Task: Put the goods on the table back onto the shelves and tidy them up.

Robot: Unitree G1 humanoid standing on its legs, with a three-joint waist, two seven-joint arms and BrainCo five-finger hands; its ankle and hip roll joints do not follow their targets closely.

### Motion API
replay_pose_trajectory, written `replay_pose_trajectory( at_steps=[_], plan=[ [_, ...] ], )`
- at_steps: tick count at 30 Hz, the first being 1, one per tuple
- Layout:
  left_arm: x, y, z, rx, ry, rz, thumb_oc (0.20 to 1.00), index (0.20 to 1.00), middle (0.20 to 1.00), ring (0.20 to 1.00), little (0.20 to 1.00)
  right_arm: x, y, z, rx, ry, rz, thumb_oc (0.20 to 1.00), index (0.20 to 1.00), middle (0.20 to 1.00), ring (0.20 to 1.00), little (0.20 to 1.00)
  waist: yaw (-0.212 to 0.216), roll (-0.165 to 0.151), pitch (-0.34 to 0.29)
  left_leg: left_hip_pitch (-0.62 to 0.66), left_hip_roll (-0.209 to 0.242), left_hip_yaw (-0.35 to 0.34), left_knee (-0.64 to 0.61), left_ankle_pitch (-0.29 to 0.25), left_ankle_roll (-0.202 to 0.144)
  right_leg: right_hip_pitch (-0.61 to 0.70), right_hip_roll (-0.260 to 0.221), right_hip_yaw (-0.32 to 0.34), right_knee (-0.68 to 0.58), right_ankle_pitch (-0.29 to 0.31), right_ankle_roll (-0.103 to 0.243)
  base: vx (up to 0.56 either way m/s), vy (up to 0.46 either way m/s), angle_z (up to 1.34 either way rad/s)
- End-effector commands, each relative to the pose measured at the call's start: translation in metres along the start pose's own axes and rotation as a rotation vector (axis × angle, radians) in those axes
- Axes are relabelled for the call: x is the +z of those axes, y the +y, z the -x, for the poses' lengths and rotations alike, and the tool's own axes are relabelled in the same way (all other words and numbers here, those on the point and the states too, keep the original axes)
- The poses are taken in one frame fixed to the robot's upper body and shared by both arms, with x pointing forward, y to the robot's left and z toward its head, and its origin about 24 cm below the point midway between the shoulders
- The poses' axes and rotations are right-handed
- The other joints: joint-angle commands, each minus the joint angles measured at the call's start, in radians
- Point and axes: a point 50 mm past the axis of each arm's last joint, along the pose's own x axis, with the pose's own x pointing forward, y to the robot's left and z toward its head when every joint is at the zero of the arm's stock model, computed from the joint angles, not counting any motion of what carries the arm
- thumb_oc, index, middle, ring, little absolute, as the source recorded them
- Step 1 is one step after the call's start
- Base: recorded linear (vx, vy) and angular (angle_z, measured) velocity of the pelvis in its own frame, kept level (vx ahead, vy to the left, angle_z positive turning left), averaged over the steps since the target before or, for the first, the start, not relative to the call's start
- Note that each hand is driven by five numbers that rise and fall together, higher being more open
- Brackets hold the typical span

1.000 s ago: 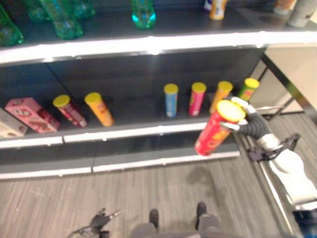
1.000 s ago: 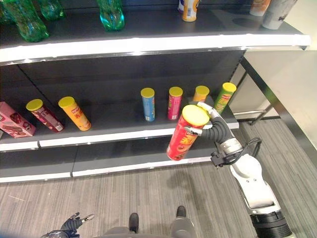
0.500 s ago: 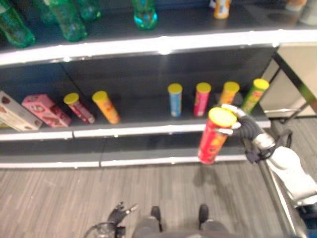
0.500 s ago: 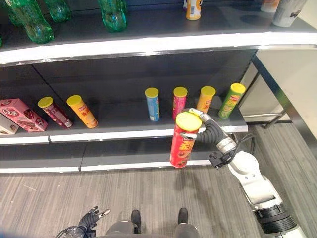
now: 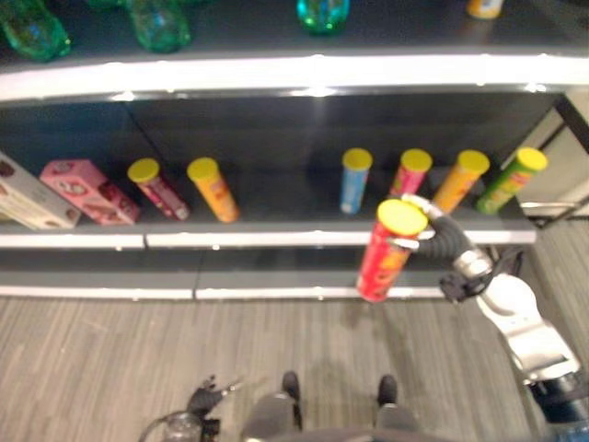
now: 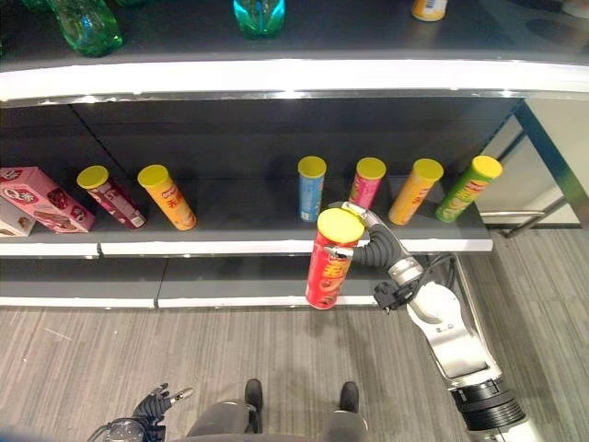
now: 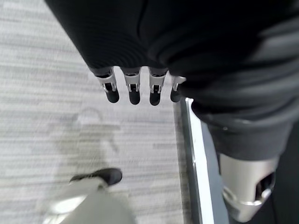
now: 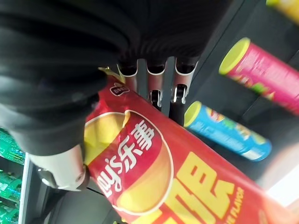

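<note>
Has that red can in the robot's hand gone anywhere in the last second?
Yes. Against the row of cans on the shelf, the red can in the right hand has shifted left: it was before the orange can, now nearer the pink can.

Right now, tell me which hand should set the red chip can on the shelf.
The right. The right hand already grips the red chip can just in front of the middle shelf, near the blue can. The left hand hangs low over the floor, holding nothing.

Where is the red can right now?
The red can is in the right hand, held in the air in front of the middle shelf, just below the blue can and pink can.
</note>
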Motion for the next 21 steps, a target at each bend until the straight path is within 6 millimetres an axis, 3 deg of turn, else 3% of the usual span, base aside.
replay_pose_trajectory(
  at_steps=[1, 3, 5, 7, 10, 11, 12, 13, 14, 16, 19, 21],
  plan=[
    [0.001, 0.021, 0.002, 0.052, -0.015, -0.063, 1.0, 1.0, 1.0, 1.0, 1.0, 0.024, -0.018, -0.007, -0.061, -0.126, 0.075, 0.2, 0.2, 0.2, 0.2, 0.2, 0.023, 0.033, -0.071, 0.011, 0.051, -0.056, -0.101, 0.021, -0.072, 0.007, -0.098, 0.009, 0.143, 0.007, 0.1, 0.08, 0.281, 0.1],
    [-0.002, 0.022, 0.003, 0.055, -0.005, -0.06, 1.0, 1.0, 1.0, 1.0, 1.0, 0.024, -0.014, -0.009, -0.053, -0.124, 0.07, 0.2, 0.2, 0.2, 0.2, 0.2, 0.023, 0.038, -0.06, 0.046, 0.025, -0.05, -0.125, 0.018, -0.051, -0.032, -0.122, -0.001, 0.239, 0.053, 0.086, 0.05, 0.264, 0.12],
    [-0.005, 0.025, 0.004, 0.067, 0.005, -0.051, 1.0, 1.0, 1.0, 1.0, 1.0, 0.026, -0.01, -0.011, -0.043, -0.138, 0.045, 0.2, 0.2, 0.2, 0.2, 0.2, 0.022, 0.04, -0.049, 0.069, 0.025, -0.034, -0.136, 0.005, -0.044, -0.055, -0.108, -0.03, 0.269, 0.028, 0.073, 0.07, 0.151, 0.03],
    [-0.01, 0.023, 0.005, 0.06, 0.021, -0.035, 1.0, 1.0, 1.0, 1.0, 1.0, 0.027, -0.007, -0.013, -0.02, -0.144, 0.033, 0.2, 0.2, 0.2, 0.2, 0.2, 0.012, 0.045, -0.044, 0.09, 0.037, -0.03, -0.143, -0.005, -0.048, -0.087, -0.025, -0.048, 0.229, -0.048, 0.051, 0.1, 0.035, -0.08],
    [-0.01, 0.018, 0.004, 0.046, 0.028, -0.016, 1.0, 1.0, 1.0, 1.0, 1.0, 0.033, -0.003, -0.023, 0.018, -0.175, 0.016, 0.2, 0.2, 0.2, 0.2, 0.2, 0.001, 0.037, -0.029, 0.114, 0.024, -0.033, -0.138, -0.017, -0.049, -0.155, 0.077, -0.069, 0.121, -0.048, 0.06, 0.11, -0.03, -0.21],
    [-0.01, 0.018, 0.003, 0.046, 0.028, -0.014, 1.0, 1.0, 1.0, 1.0, 1.0, 0.033, -0.003, -0.023, 0.018, -0.176, 0.016, 0.2, 0.2, 0.2, 0.2, 0.2, 0.0, 0.039, -0.027, 0.116, 0.027, -0.034, -0.138, -0.02, -0.05, -0.151, 0.081, -0.07, 0.118, -0.048, 0.06, 0.15, -0.076, -0.15],
    [-0.003, 0.013, 0.002, 0.025, 0.006, -0.03, 1.0, 1.0, 1.0, 1.0, 1.0, 0.031, -0.004, -0.021, 0.017, -0.175, 0.008, 0.2, 0.2, 0.2, 0.2, 0.2, -0.015, 0.019, -0.021, 0.115, 0.016, -0.056, -0.097, -0.052, -0.05, -0.126, 0.116, -0.026, 0.051, -0.061, 0.058, 0.1, -0.058, -0.07],
    [-0.003, 0.013, 0.002, 0.025, 0.006, -0.03, 1.0, 1.0, 1.0, 1.0, 1.0, 0.031, -0.004, -0.021, 0.017, -0.175, 0.008, 0.2, 0.2, 0.2, 0.2, 0.2, -0.015, 0.019, -0.021, 0.115, 0.016, -0.056, -0.097, -0.052, -0.05, -0.127, 0.116, -0.026, 0.05, -0.061, 0.058, 0.19, -0.142, 0.22],
    [0.008, 0.009, 0.001, 0.009, -0.041, -0.024, 1.0, 1.0, 1.0, 1.0, 1.0, 0.032, -0.005, -0.024, 0.024, -0.175, 0.018, 0.2, 0.2, 0.2, 0.2, 0.2, -0.006, 0.0, -0.017, 0.094, 0.015, -0.054, 0.004, -0.099, -0.057, -0.11, 0.12, -0.008, 0.064, -0.067, 0.047, 0.13, -0.119, 0.75],
    [0.019, 0.001, 0.0, -0.015, -0.092, 0.009, 1.0, 1.0, 1.0, 1.0, 1.0, 0.034, -0.007, -0.024, 0.034, -0.184, 0.029, 0.2, 0.2, 0.2, 0.2, 0.2, -0.005, -0.005, -0.004, 0.03, 0.034, -0.043, 0.134, -0.125, -0.086, -0.08, 0.11, -0.03, 0.054, -0.079, 0.03, 0.11, -0.096, 0.67],
    [0.025, -0.004, 0.0, -0.028, -0.115, 0.031, 1.0, 1.0, 1.0, 1.0, 1.0, 0.033, -0.009, -0.027, 0.039, -0.17, 0.046, 0.2, 0.2, 0.2, 0.2, 0.2, 0.002, -0.006, 0.009, -0.045, 0.086, -0.048, 0.222, -0.082, -0.113, -0.046, 0.104, -0.037, 0.021, -0.086, 0.025, 0.06, 0.032, 0.1],
    [0.022, -0.007, 0.001, -0.036, -0.116, 0.027, 1.0, 1.0, 1.0, 1.0, 1.0, 0.035, -0.009, -0.027, 0.041, -0.176, 0.043, 0.2, 0.2, 0.2, 0.2, 0.2, 0.009, -0.015, 0.0, -0.053, 0.134, -0.061, 0.156, -0.063, -0.121, -0.027, 0.09, -0.03, 0.0, -0.099, 0.036, 0.21, 0.223, 0.1]
  ],
)
